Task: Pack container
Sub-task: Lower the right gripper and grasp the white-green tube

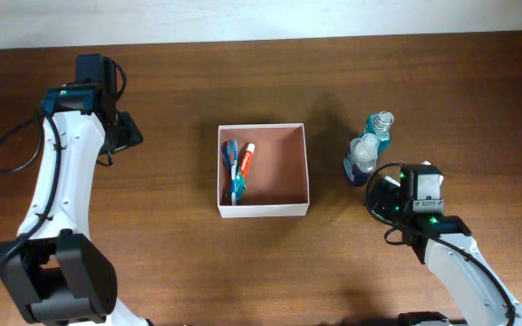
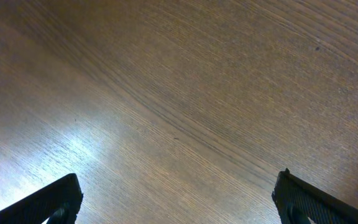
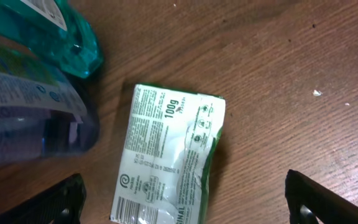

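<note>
The container [image 1: 297,206], a square white box with a reddish-brown inside, sits mid-table. It holds a blue toothbrush [image 1: 232,169] and a toothpaste tube [image 1: 246,159] at its left side. A teal bottle [image 1: 377,132] and a clear blue bottle [image 1: 360,160] lie to its right; both show in the right wrist view [image 3: 67,37], [image 3: 30,118]. My right gripper [image 3: 182,199] is open above a white-and-green soap packet [image 3: 166,162] lying flat beside the bottles. My left gripper [image 2: 176,199] is open and empty over bare wood at the far left.
The right arm's body [image 1: 420,195] hides the soap packet from overhead. The left arm [image 1: 71,154] stretches along the table's left side. The table's far edge [image 1: 261,41] runs along the top.
</note>
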Available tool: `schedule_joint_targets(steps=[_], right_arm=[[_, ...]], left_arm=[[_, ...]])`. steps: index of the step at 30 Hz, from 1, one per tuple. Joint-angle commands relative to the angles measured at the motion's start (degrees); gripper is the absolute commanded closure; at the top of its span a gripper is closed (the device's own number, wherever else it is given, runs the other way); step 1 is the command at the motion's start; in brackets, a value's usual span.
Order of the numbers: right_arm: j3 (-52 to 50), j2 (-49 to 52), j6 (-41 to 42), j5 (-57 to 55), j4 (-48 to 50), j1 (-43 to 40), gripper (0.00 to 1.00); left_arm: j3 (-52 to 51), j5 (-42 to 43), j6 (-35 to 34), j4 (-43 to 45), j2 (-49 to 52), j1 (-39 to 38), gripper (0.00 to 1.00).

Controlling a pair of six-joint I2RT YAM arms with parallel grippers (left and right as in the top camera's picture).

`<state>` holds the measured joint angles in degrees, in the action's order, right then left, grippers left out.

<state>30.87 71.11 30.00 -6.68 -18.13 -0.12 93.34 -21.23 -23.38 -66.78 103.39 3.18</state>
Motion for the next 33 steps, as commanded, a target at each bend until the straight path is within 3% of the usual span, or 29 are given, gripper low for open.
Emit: schedule_joint_targets(steps=[1, 22, 29, 33], right_arm=[[1.0, 0.6, 0.5, -1.6, 0.7, 0.1, 0.05], [1.0, 15.6, 1.1, -1.6, 8.1, 0.1, 0.06], [1.0, 14.4, 2.0, -1.8, 6.3, 0.1, 0.29], [1.0, 13.0, 2.0, -3.8, 4.3, 0.1, 0.33]], left_arm=[[0.5, 0.1, 0.3, -0.1, -0.2, 0.1, 0.01], [0.5, 0.1, 0.3, -0.1, -0.2, 0.1, 0.01], [0.5, 0.1, 0.3, -0.1, -0.2, 0.1, 0.01], [0.5, 0.1, 0.3, -0.1, -0.2, 0.1, 0.01]])
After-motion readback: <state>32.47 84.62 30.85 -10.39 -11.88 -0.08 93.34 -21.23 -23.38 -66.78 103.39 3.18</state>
